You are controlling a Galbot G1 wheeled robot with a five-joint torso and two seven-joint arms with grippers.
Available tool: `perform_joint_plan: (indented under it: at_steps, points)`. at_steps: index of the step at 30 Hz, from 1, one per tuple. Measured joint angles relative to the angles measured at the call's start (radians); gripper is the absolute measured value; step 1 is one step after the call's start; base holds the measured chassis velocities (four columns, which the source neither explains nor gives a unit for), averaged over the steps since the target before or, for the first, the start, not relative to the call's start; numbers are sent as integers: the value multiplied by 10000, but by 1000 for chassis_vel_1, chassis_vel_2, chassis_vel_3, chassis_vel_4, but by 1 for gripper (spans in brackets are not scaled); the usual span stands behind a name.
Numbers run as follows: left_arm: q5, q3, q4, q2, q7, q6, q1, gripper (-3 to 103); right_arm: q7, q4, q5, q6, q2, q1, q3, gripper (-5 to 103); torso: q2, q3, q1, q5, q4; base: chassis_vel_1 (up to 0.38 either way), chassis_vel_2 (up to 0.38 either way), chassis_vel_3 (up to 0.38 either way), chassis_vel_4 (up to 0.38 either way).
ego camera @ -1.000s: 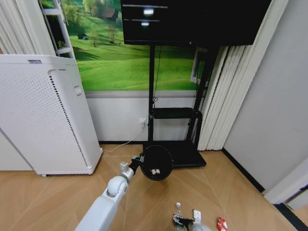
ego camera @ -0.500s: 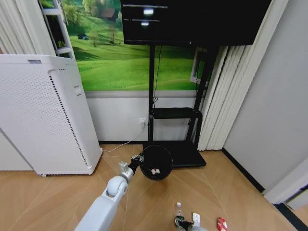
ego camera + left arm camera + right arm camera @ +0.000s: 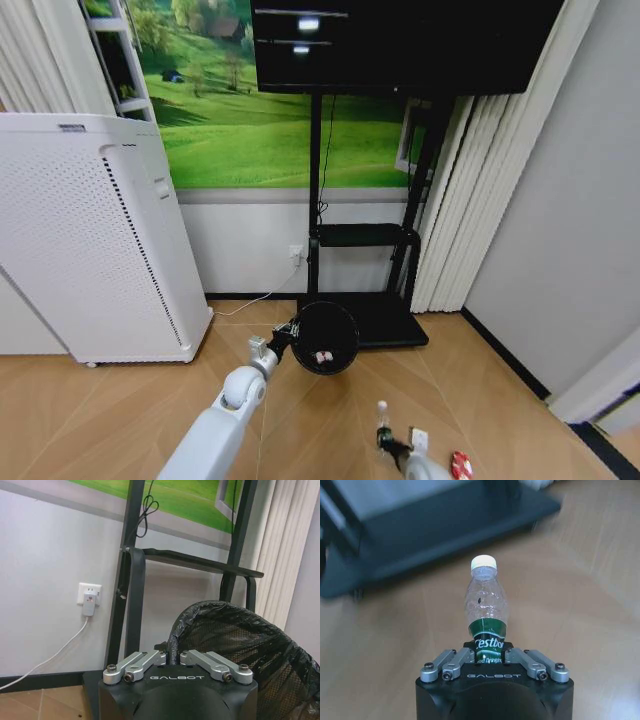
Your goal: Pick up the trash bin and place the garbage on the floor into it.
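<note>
Garbage, a light, crushable bottle (image 3: 487, 610), was clamped low at its label by the right claw (image 3: 488, 656); the trash bin (image 3: 325, 338) rim was gripped by the left claw (image 3: 172, 659).

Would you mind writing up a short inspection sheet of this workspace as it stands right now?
Surface: wooden floor, bare around the robot.
Job's things: trash bin held off the floor by its rim, a red-and-white piece inside; bottle gripped at its green label, white cap on.
Clutter: a red-and-white piece lies on the floor beside the right arm.
Grippers: left gripper shut on the bin's rim; right gripper shut on the bottle.
Cables: white cord plugged into the wall socket.
Surroundings: white perforated appliance, black screen stand, curtains.
</note>
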Motion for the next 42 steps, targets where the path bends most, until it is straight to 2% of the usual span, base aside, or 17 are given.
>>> perform_joint_plan:
  at_steps: [2, 3, 6, 7, 9, 10, 14, 16, 18, 19, 21, 29, 31, 36, 38, 41, 42]
  points:
    - [46, -150, 71, -19, 11, -6, 108, 7, 211, 970, 524, -40, -244, 78, 668, 21, 0, 0, 0, 3, 0, 0, 0, 0, 0]
    - [46, -150, 71, -19, 11, -6, 108, 7, 211, 970, 524, -40, -244, 78, 668, 21, 0, 0, 0, 3, 0, 0, 0, 0, 0]
    - [108, -312, 365, -213, -4, -55, 209, 7, 339, 2620, 1633, -342, -492, 76, 1396, 21, 0, 0, 0, 3, 3, 0, 0, 0, 0]
    - [108, -312, 365, -213, -4, -55, 209, 7, 339, 2620, 1633, -342, -492, 76, 1396, 21, 0, 0, 0, 3, 3, 0, 0, 0, 0]
    - [129, -224, 586, -443, -23, -69, 233, 7, 438, 4055, 2297, -524, -528, 33, 1523, 21, 0, 0, 0, 2, 1, 0, 0, 0, 0]
    - [129, -224, 586, -443, -23, -69, 233, 7, 438, 4055, 2297, -524, -528, 33, 1523, 21, 0, 0, 0, 2, 1, 0, 0, 0, 0]
    - [300, 193, 758, -712, -122, -96, 227, 7, 594, 5869, 2641, -845, -422, -140, 934, 21, 0, 0, 0, 1, 0, 0, 0, 0, 0]
    - [366, 374, 795, -807, -155, -100, 215, 7, 603, 6366, 2658, -1033, -342, -223, 557, 21, 1, -1, 0, 1, 0, 0, 0, 0, 0]
    - [478, 639, 880, -1010, -192, -113, 182, 7, 675, 6797, 2420, -1226, -244, -235, -394, 21, 1, -1, 0, 1, -2, 0, 0, 0, 0]
    - [478, 639, 880, -1010, -192, -113, 182, 7, 675, 6797, 2420, -1226, -244, -235, -394, 21, 1, -1, 0, 1, -2, 0, 0, 0, 0]
    - [592, 762, 940, -1237, -227, -129, 157, 7, 762, 6594, 1786, -1191, -245, -73, -1332, 21, 0, -1, 0, 2, 2, 0, 0, 0, 0]
    - [662, 830, 919, -1389, -250, -139, 128, 7, 543, 5689, 645, -1000, -606, 220, -2441, 20, 0, 0, 0, 2, 0, 0, 0, 0, 0]
    - [670, 813, 894, -1389, -250, -139, 155, 7, 505, 5332, 363, -916, -600, 399, -2563, 31, 0, 0, 0, 3, 1, 0, 0, 0, 0]
    - [688, 804, 879, -1386, -237, -165, 173, 7, 506, 5198, 322, -891, -581, 536, -2580, 41, 0, 0, 0, 2, 1, 0, 0, 0, 0]
    - [691, 787, 874, -1363, -226, -190, 171, 7, 525, 5177, 364, -892, -603, 611, -2495, 53, 0, 0, 1, 2, 1, 0, 0, 0, 0]
    - [691, 771, 862, -1348, -226, -191, 171, 7, 541, 5175, 383, -891, -613, 617, -2417, 58, 0, 0, 0, 2, 1, 0, 0, 0, 0]
    - [688, 765, 843, -1341, -226, -191, 171, 7, 543, 5175, 384, -892, -625, 605, -2352, 65, 0, 0, 0, 2, 1, 0, 0, 0, 0]
